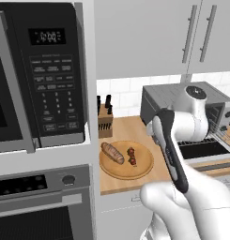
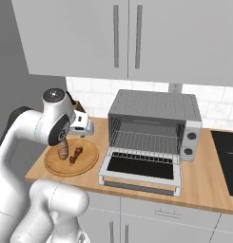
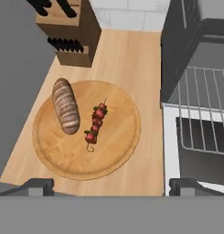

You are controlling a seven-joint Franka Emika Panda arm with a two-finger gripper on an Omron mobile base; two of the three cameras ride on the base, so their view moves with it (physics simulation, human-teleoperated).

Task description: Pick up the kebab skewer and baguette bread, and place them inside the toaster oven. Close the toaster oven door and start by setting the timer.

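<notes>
nothing is placed yet: the kebab skewer (image 3: pixel 96 124) and the baguette bread (image 3: pixel 66 106) lie side by side on the round wooden board (image 3: pixel 118 155), left of the toaster oven (image 2: pixel 156 127), whose dark glass toaster oven door (image 2: pixel 142 167) hangs open. my gripper (image 3: pixel 111 185) hovers above with fingers spread wide, holding nothing. the crust looks ridged, the rack is thin wire.

Wood countertop (image 2: pixel 208 182), white tile backsplash (image 1: pixel 123 91), grey upper cabinets (image 2: pixel 137 38), black microwave (image 1: pixel 39 70), wall oven (image 1: pixel 41 206), knife block (image 3: pixel 70 32).

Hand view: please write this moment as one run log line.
gripper: open, empty | skewer, bread: on board | oven door: down
</notes>
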